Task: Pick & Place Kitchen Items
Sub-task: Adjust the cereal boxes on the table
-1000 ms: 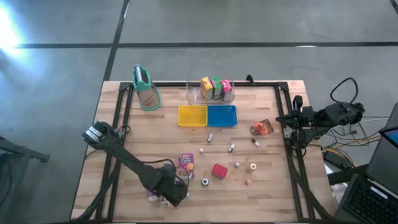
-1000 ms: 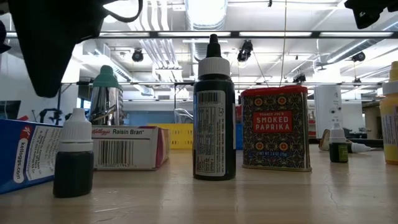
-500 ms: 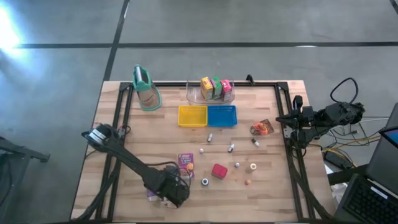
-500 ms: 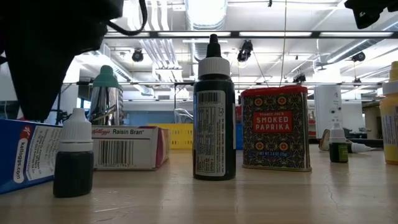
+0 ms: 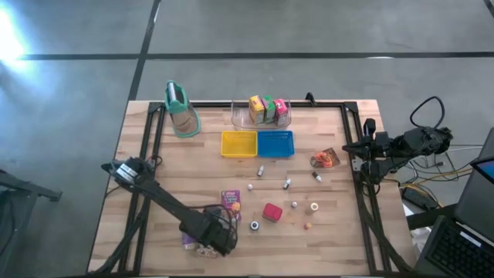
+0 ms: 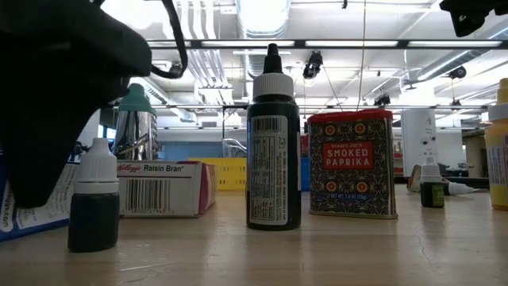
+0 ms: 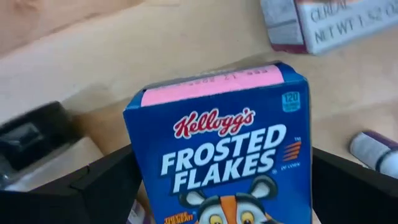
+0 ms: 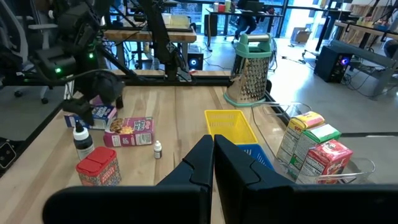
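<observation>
1. High view: my left gripper hangs low at the near-left corner of the desk, right over a blue cereal carton that my arm mostly covers. A purple Raisin Bran carton lies just beyond it, and a red paprika tin sits a little further to the right. My right gripper is parked at the right edge of the desk, well apart from the carton, so my left arm is clearly the nearer one.

2. Low view: my left arm is a dark mass at the left, in front of the blue carton, whose white panel peeks out beneath it. A small white-capped dropper bottle stands just beside it. One finger shows here, its tip pointing down.

3. Left wrist view: the Frosted Flakes carton fills the gap between my left fingers, which are spread wide on either side and not yet touching it. Its long axis runs straight away from my wrist, pink end flap farthest off. I judge that closing would clamp its narrow sides.

4. Right wrist view: my right fingers are pressed together, empty, pointing across the desk toward the yellow tray.
</observation>
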